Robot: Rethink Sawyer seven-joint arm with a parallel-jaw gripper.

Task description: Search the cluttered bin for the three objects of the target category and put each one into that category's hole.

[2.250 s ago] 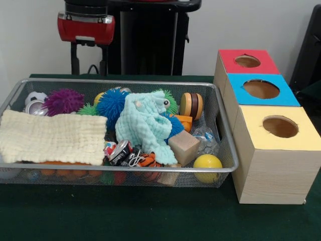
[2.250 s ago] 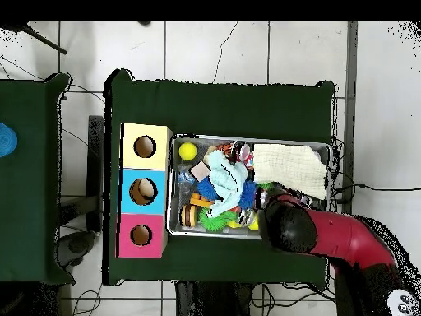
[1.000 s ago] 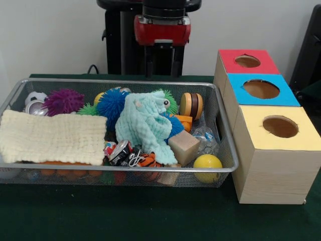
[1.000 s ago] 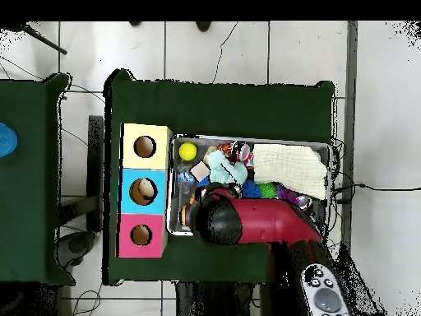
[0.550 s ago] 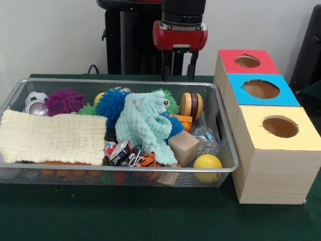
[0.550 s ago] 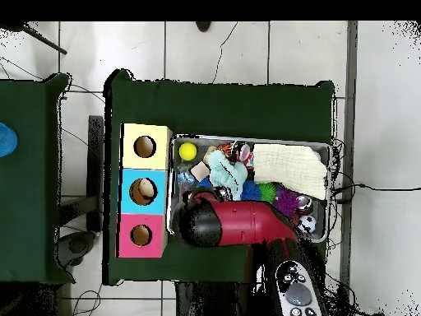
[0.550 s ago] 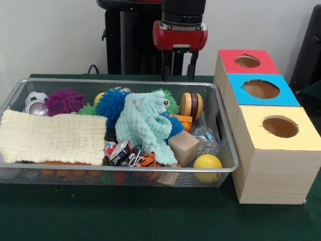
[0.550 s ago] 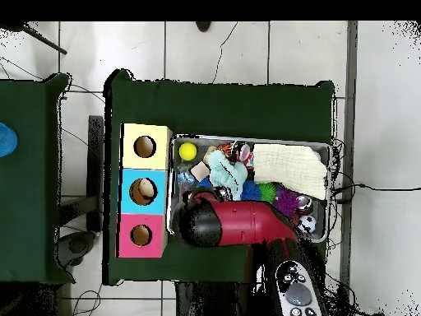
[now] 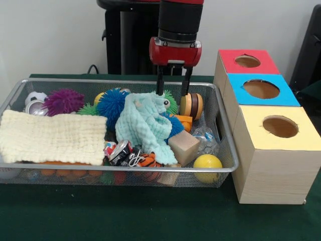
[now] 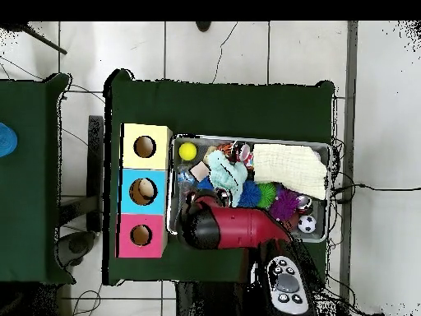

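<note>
The red arm (image 10: pixel 234 228) covers the wire bin's (image 10: pixel 322 239) far side, right of centre.

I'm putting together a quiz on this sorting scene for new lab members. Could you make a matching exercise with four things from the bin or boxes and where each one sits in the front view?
Things:
1. yellow ball
2. cream cloth
3. red-topped box
4. end effector

Places:
A. farthest of the three boxes
B. left part of the bin
C. bin's near right corner
D. above the green spiky ball at the bin's far side

Pairs: 1-C, 2-B, 3-A, 4-D
</note>
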